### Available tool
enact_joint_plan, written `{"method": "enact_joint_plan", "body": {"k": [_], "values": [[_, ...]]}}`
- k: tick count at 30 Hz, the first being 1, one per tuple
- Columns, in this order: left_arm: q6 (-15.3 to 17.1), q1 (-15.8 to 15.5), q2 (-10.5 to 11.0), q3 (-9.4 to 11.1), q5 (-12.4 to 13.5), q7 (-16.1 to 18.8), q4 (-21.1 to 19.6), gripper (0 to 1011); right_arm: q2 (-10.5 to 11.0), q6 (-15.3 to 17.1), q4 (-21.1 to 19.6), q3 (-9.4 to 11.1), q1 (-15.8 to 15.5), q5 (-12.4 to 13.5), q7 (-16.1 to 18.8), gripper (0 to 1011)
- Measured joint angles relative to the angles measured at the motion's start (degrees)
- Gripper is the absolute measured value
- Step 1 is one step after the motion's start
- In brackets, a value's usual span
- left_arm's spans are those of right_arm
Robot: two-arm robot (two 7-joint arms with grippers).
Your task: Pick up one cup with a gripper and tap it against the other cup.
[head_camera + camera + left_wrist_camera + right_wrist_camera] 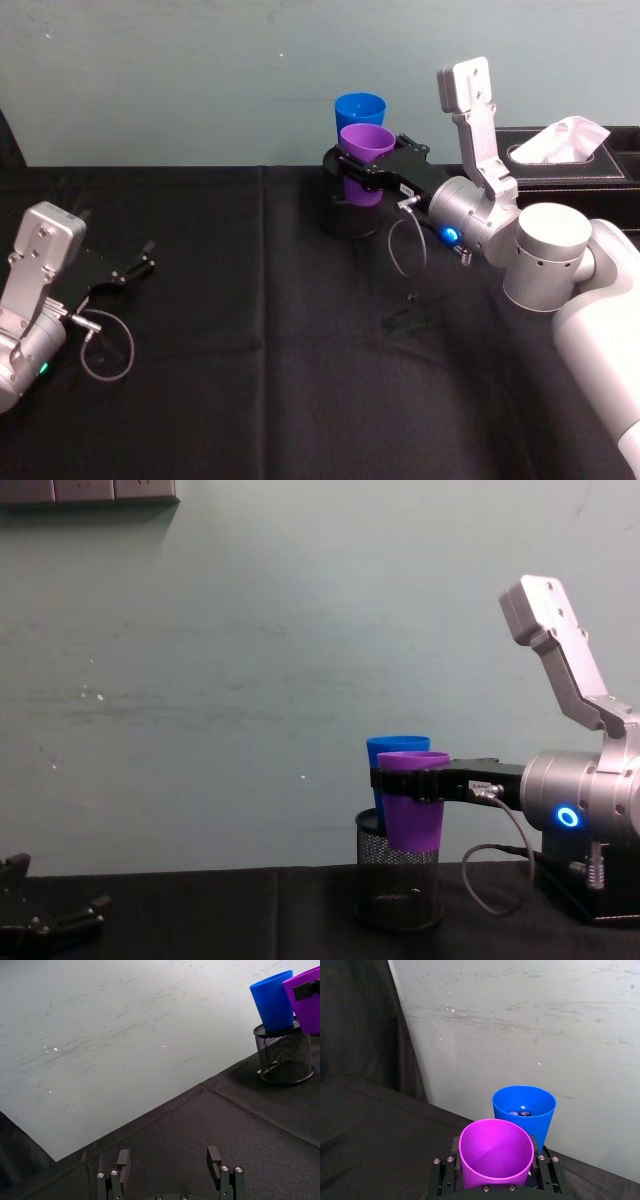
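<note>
Over the black-clothed table (250, 330) before a pale wall (200, 70), right gripper (352, 165) fingers clasp the purple cup (365, 145); left gripper (135, 265) fingers spread.

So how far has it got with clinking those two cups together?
The pickup looks done: the right gripper is closed around the purple cup and holds it up over the black mesh pen holder. Right now that cup sits close beside the blue cup, which stands in the holder. Whether they touch, I cannot tell, so the tap may remain. The left gripper is held open above the table.
</note>
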Motion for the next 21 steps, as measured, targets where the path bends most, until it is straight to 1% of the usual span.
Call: {"method": "enact_joint_plan", "body": {"k": [16,19,21], "values": [[0.0,0.0,0.0,0.0,0.0,0.0,0.0,1000,0.1,0.0,-0.2,0.0,0.0,0.0,0.0,742],[0.0,0.0,0.0,0.0,0.0,0.0,0.0,1000,0.6,0.2,-1.3,-0.1,-0.9,0.0,0.0,742],[0.0,0.0,0.0,0.0,0.0,0.0,0.0,1000,1.2,0.6,-3.1,0.0,-2.0,0.1,0.0,742]]}}
